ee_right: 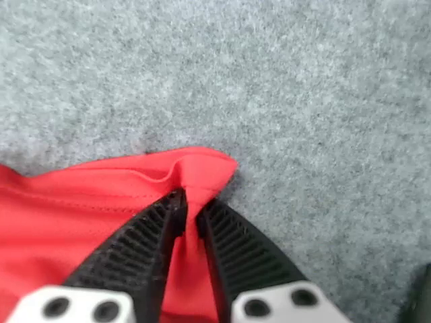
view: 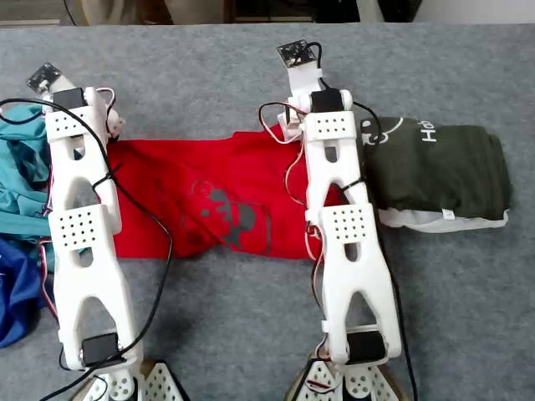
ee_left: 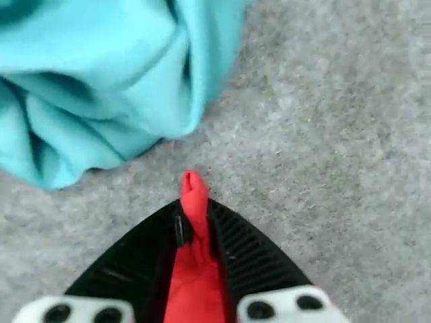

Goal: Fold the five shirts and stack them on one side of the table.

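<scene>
Laid flat on the grey worktop, the red shirt, pinched along its far edge by the left gripper and the right gripper, each pressed together on a fold of red cloth. Crumpled just left of the red shirt, a teal shirt and a blue shirt. Just beside its right end, a folded dark green shirt stacked on a white shirt.

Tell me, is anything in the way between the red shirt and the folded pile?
Nothing visible. The red cloth shirt lies right beside the folded dark green shirt; only the white plastic right arm crosses above that spot. The left gripper and right gripper each pinch it.
</scene>
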Available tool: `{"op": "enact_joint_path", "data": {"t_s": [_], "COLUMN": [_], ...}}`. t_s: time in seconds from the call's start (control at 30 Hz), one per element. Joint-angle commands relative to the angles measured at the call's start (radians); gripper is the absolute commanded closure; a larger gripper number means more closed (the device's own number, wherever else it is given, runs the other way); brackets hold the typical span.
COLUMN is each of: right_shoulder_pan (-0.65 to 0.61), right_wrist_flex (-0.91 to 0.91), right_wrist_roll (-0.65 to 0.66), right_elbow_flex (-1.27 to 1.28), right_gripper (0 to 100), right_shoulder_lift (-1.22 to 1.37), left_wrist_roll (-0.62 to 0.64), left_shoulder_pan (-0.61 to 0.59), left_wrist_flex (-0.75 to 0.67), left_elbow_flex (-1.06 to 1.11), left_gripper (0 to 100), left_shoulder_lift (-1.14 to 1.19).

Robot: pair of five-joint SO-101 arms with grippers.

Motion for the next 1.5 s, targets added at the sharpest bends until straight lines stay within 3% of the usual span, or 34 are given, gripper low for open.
{"op": "enact_joint_path", "data": {"t_s": [0.0, 0.17, 0.3, 0.4, 0.6, 0.77, 0.9, 1.13, 1.3, 1.47], "right_shoulder_pan": [0.033, 0.033, 0.025, 0.004, -0.002, -0.004, -0.007, -0.008, -0.022, -0.042], "right_wrist_flex": [0.003, 0.101, 0.218, 0.327, 0.331, 0.315, 0.219, -0.006, -0.109, -0.141], "right_wrist_roll": [-0.009, -0.064, 0.031, 0.072, 0.075, 0.077, 0.069, -0.08, -0.1, -0.012], "right_elbow_flex": [-0.05, -0.159, -0.145, -0.15, -0.116, -0.114, -0.114, 0.036, 0.14, 0.147], "right_gripper": [99.4, 83.1, 74.0, 77.5, 96.9, 91.5, 81.1, 77.2, 76.2, 76.4], "right_shoulder_lift": [-0.019, -0.024, -0.15, -0.259, -0.418, -0.387, -0.283, -0.117, -0.11, -0.105], "left_wrist_roll": [-0.095, -0.265, -0.359, -0.416, -0.483, -0.568, -0.588, -0.637, -0.626, -0.594], "left_shoulder_pan": [0.011, -0.006, -0.04, -0.041, 0.006, 0.035, 0.021, 0.061, 0.069, 0.069], "left_wrist_flex": [0.075, 0.256, 0.279, 0.281, 0.279, 0.265, 0.057, -0.328, -0.509, -0.534], "left_elbow_flex": [-0.012, -0.143, -0.207, -0.143, 0.175, 0.509, 0.875, 1.459, 1.617, 1.625], "left_gripper": [98, 98, 98, 98, 98, 98, 98, 98, 98, 98], "left_shoulder_lift": [-0.015, -0.005, -0.012, -0.033, -0.232, -0.479, -0.636, -0.914, -1.023, -1.01]}}
